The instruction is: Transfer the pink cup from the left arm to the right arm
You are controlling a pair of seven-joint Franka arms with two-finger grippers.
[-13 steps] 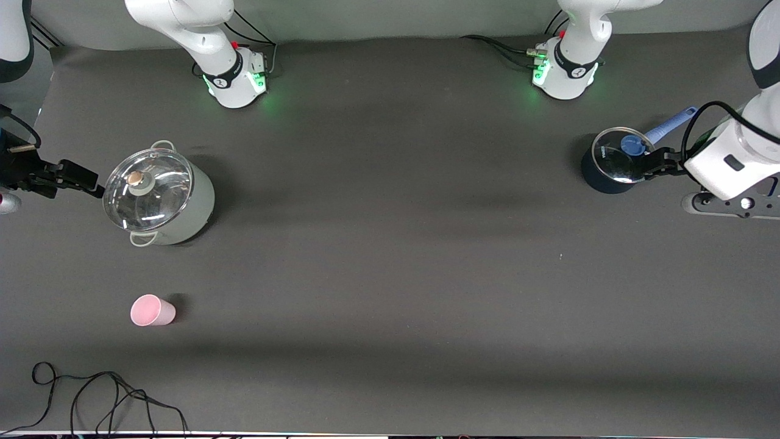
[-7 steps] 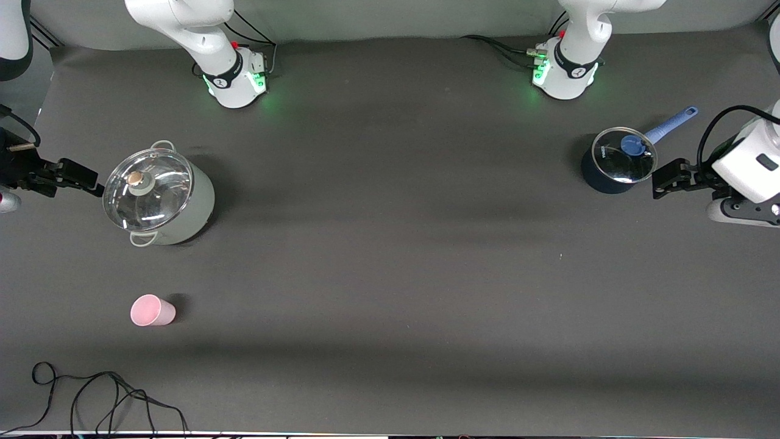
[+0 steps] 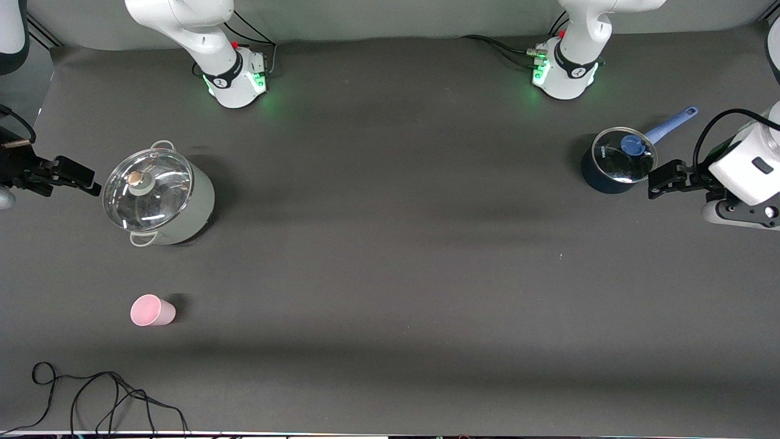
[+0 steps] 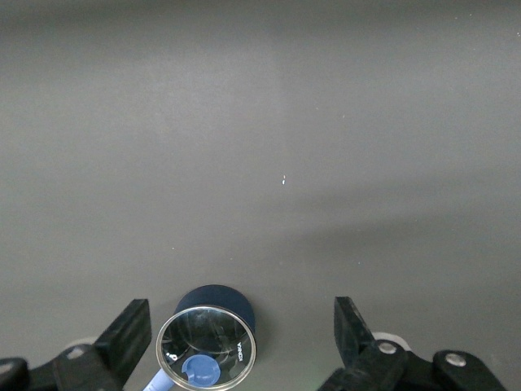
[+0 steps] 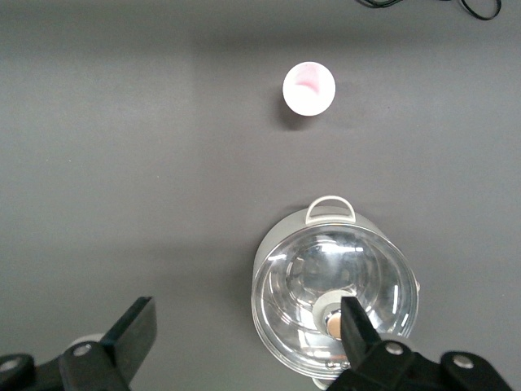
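A: While the left hand point(image 3: 661, 181) is held in the air just beside the dark blue saucepan point(image 3: 612, 163), what is seen between its fingers?

B: Nothing is gripped; in the left wrist view the fingers point(image 4: 129, 336) are spread wide, with the saucepan and its glass lid point(image 4: 205, 349) framed between them. Compared with a second ago, the hand has been drawn back off the lid toward the left arm's end of the tabletop point(image 3: 390, 256), and in the last half second it has barely been shifted.

A: And the right hand point(image 3: 70, 174)?

B: It is likewise released, fingers point(image 5: 134, 330) wide apart, and is hung beside the large lidded pot point(image 3: 157, 198) at the right arm's end. Hardly any movement can be noted since the earlier pictures.

A: Where is the pink cup point(image 3: 152, 310) left?

B: It is stood on the tabletop at the right arm's end, nearer the front camera than the pot, apart from both hands; it has not been moved across the three pictures.

A: What is implied for the handover?

B: The cup is held by neither arm. Both a handover still to come and one already completed are fitted by the scene.
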